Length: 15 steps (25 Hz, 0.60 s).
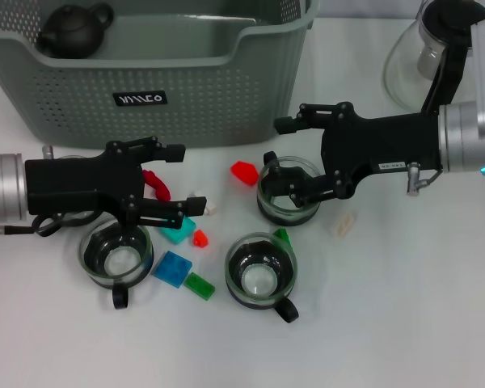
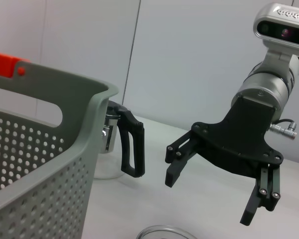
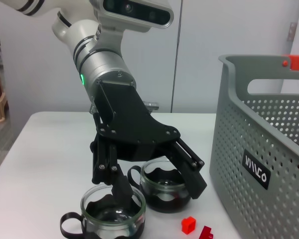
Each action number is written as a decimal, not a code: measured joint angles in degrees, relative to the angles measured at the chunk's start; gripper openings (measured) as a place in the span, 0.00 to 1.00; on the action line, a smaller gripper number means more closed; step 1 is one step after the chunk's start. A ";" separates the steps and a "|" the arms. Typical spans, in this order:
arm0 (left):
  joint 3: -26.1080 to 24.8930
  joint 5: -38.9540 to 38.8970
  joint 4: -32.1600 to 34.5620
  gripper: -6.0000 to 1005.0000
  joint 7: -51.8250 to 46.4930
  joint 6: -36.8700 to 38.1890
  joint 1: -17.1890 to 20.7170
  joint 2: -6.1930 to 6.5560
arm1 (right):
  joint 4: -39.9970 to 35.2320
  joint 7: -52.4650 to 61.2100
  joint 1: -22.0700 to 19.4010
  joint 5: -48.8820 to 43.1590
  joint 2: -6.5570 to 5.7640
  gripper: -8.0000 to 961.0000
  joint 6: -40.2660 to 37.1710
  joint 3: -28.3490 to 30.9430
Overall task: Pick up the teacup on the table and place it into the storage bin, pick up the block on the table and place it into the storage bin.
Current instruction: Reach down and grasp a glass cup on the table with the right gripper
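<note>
Hovering with spread jaws, the right gripper (image 1: 284, 158) straddled a teacup (image 1: 287, 191) near the storage bin (image 1: 145, 81); the left gripper (image 1: 178, 186), released, hung over blocks.

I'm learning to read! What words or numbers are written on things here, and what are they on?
Black label on the storage bin: white stylised lettering, roughly "IMCO", but not certain.
Small white sticker on the right gripper: too small to read.
Nothing else shows any writing.

Glass carafe (image 1: 424, 61) (black handle); dark teapot (image 1: 74, 31), seemingly ceramic.
</note>
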 joint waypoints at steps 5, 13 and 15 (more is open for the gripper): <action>0.00 -0.01 0.00 0.94 0.00 -0.53 -0.11 -0.04 | -0.01 -0.05 0.16 0.00 0.01 0.96 1.16 -1.80; 0.00 -0.01 -0.07 0.94 -0.31 -2.57 -0.36 -0.01 | -0.03 -0.15 0.35 0.15 0.16 0.95 2.38 -3.68; 0.00 -0.02 -0.08 0.94 -0.27 -2.59 -0.40 -0.01 | -0.03 -0.14 0.34 0.41 0.17 0.95 2.39 -3.70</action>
